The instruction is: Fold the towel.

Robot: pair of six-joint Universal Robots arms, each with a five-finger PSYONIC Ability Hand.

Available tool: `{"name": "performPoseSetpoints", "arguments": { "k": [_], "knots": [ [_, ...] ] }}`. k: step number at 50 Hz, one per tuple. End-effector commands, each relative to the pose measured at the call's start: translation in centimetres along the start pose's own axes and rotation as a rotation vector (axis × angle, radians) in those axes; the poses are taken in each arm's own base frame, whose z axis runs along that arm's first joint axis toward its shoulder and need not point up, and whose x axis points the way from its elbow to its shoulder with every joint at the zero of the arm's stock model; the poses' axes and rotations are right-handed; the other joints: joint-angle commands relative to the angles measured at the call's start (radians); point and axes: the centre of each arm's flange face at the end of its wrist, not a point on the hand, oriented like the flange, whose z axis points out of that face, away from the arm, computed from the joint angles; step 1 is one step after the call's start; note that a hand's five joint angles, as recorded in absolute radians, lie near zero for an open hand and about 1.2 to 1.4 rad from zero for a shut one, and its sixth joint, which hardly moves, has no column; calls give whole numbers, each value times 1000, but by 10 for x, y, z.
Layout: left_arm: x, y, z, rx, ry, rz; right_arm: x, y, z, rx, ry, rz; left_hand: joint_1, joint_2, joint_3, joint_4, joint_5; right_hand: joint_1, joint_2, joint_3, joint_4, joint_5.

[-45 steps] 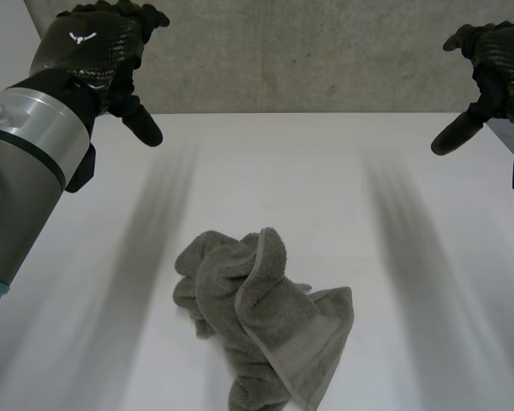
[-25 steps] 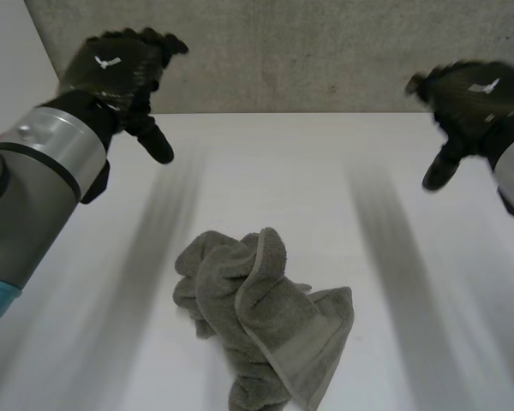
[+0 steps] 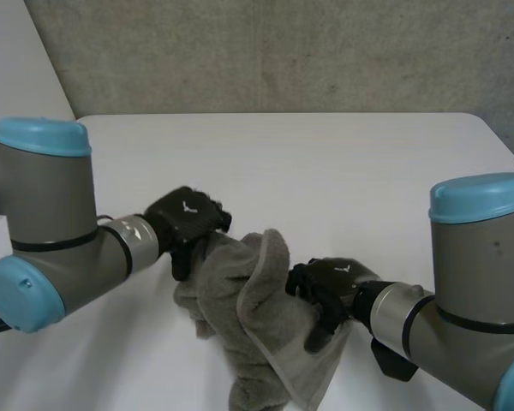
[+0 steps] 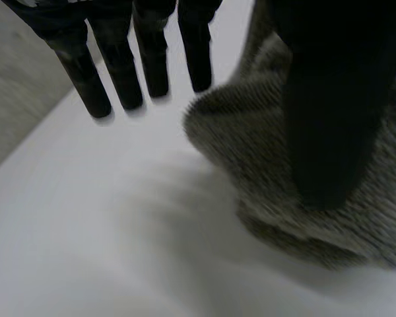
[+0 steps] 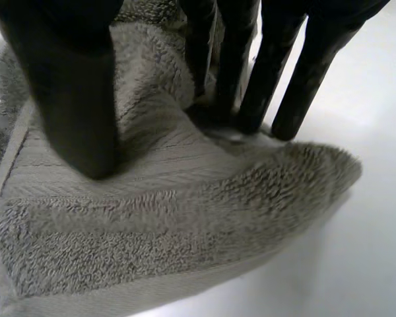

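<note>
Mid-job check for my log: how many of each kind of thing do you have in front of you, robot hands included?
towel: 1 (grey, crumpled)
hands: 2 (left hand and right hand, one at each side of the towel)
table: 1 (white)
Total: 4

Left arm (image 3: 47, 205) and right arm (image 3: 475, 274): fat grey cylinders, light-blue round caps, thin black seams. Left hand (image 3: 187, 224), right hand (image 3: 330, 282): black, small white emblem on back.
</note>
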Motion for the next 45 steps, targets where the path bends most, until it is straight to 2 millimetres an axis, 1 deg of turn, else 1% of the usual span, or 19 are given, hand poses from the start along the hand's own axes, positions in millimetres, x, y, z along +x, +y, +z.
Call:
{"name": "performPoseSetpoints", "arguments": {
  "k": [1, 5, 7, 8, 10, 11, 12, 13, 14, 15, 17, 20, 25, 30, 31, 34, 37, 42, 45],
  "knots": [
    [12, 4, 7, -15, 35, 0, 12, -20, 9, 88, 66, -8, 882, 898, 898, 898, 899, 502, 494, 520, 525, 512],
    [12, -3, 12, 12, 24, 16, 12, -40, 9, 155, 67, -39, 887, 904, 904, 904, 904, 656, 647, 673, 678, 665],
    [7, -12, 15, 51, -6, 25, 12, -75, 4, 276, 88, -149, 887, 904, 904, 904, 904, 656, 647, 673, 678, 665],
    [-1, -25, 17, 102, -48, 35, 12, -75, 3, 277, 89, -150, 887, 904, 904, 904, 904, 656, 647, 673, 678, 665],
    [-10, -39, 18, 155, -111, 41, 8, -123, -19, 479, 129, -303, 887, 904, 904, 904, 904, 656, 647, 673, 678, 665],
    [-21, -55, 18, 216, -195, 30, 8, -123, -19, 480, 129, -304, 887, 904, 904, 904, 904, 656, 647, 673, 678, 665],
    [-31, -73, 15, 289, -294, -2, 5, -149, -33, 617, 157, -370, 887, 904, 904, 904, 904, 656, 647, 673, 678, 665],
    [-31, -73, 15, 289, -295, -3, 5, -149, -33, 619, 157, -370, 887, 904, 904, 904, 904, 656, 647, 673, 678, 665],
    [-44, -95, 5, 392, -411, -64, 2, -170, -44, 753, 185, -428, 887, 904, 904, 904, 904, 656, 647, 673, 678, 665],
    [-44, -96, 5, 393, -412, -64, -1, -188, -58, 895, 217, -484, 887, 904, 904, 904, 904, 656, 647, 673, 678, 665],
    [-65, -128, -27, 583, -601, -206, -4, -204, -73, 1032, 241, -515, 887, 904, 904, 904, 904, 656, 647, 673, 678, 665],
    [-72, -133, -49, 687, -685, -300, -8, -220, -92, 1171, 267, -549, 887, 904, 904, 904, 904, 656, 647, 673, 678, 665],
    [-56, -112, -56, 673, -665, -314, 11, -216, -85, 1081, 286, -551, 887, 904, 904, 904, 904, 656, 647, 673, 678, 665],
    [-27, -71, -45, 538, -601, -319, 42, -176, -33, 687, 176, -581, 887, 904, 904, 904, 904, 656, 647, 673, 678, 665],
    [-27, -71, -45, 538, -601, -319, 42, -176, -33, 687, 176, -581, 887, 904, 904, 904, 904, 656, 647, 673, 678, 665],
    [2, -33, -35, 403, -538, -316, 55, -160, -15, 573, 199, -647, 887, 904, 904, 904, 904, 656, 647, 673, 678, 665],
    [13, -20, -29, 357, -509, -312, 66, -141, 5, 459, 211, -740, 887, 904, 904, 904, 904, 656, 647, 673, 678, 665],
    [66, 12, -17, 201, -360, -272, 76, -109, 34, 292, 191, -871, 815, 831, 831, 832, 832, 656, 647, 673, 678, 665],
    [77, 17, -18, 165, -328, -262, 79, -87, 46, 174, 162, -913, 720, 737, 737, 737, 737, 656, 647, 673, 678, 665]
  ]
}}
